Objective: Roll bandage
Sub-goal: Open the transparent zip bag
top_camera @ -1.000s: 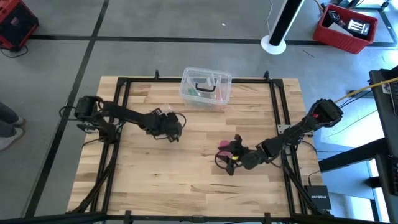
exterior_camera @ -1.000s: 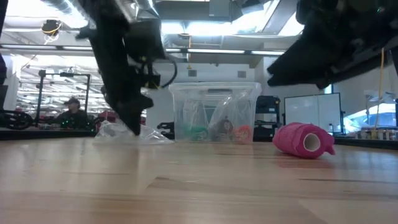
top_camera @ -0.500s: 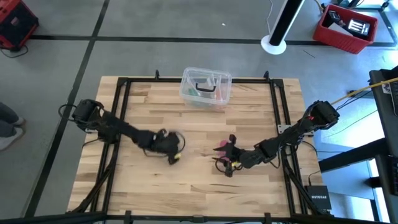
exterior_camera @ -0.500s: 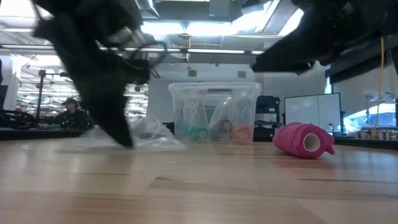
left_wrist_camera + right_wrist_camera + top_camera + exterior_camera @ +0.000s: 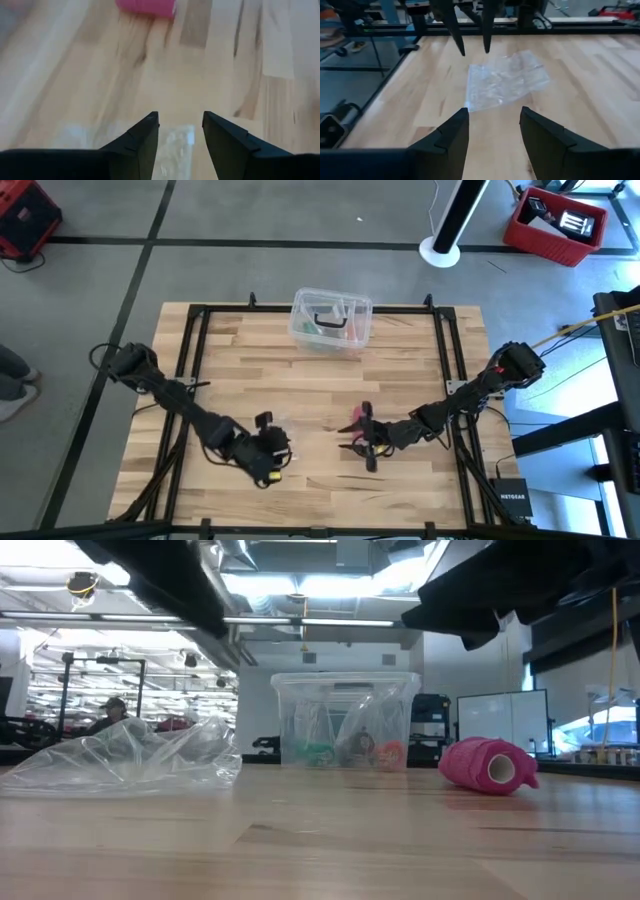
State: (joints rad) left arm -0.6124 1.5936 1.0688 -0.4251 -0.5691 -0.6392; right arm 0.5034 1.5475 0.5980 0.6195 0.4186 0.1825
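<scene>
The bandage, a stubby pink roll, lies on its side on the wooden table, right of centre, and shows far ahead in the left wrist view. My right gripper hangs open well above it, nothing between its fingers. My left gripper hovers open near the front left, its tips over the far corner of a crumpled clear plastic wrapper. The wrapper lies flat on the table.
A clear plastic box holding small items stands at the far middle of the table. A black frame runs round the tabletop. Bare wood lies between the wrapper and the bandage. A person sits far behind the table.
My left gripper has swung from the table's middle left toward the near edge and risen. The wrapper has slid along with it toward the near edge and now lies spread out. My right gripper has rolled at the wrist, staying near the bandage, which has not moved.
</scene>
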